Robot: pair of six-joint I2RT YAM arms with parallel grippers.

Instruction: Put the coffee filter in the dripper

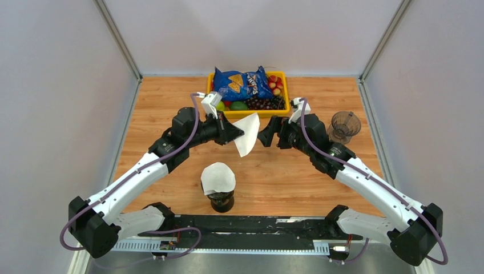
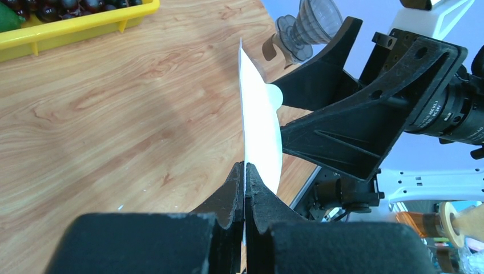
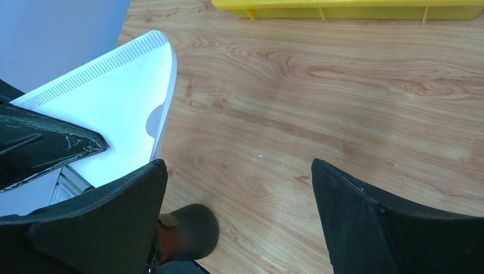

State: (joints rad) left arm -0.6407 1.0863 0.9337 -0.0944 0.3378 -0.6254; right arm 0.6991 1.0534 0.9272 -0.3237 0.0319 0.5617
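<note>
Yellow basket (image 1: 249, 112) behind pinched filter (image 1: 247, 134), dripper (image 1: 345, 125) beyond right end effector (image 1: 268, 134)

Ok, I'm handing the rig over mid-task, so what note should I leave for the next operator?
Left gripper: shut on the coffee filter, held off the table near the yellow basket.
Right gripper: open, empty, facing the filter close by.
Dripper: on the table at the right, no filter in it.
Done: filter lifted. Left: carry it to the dripper and seat it.
</note>
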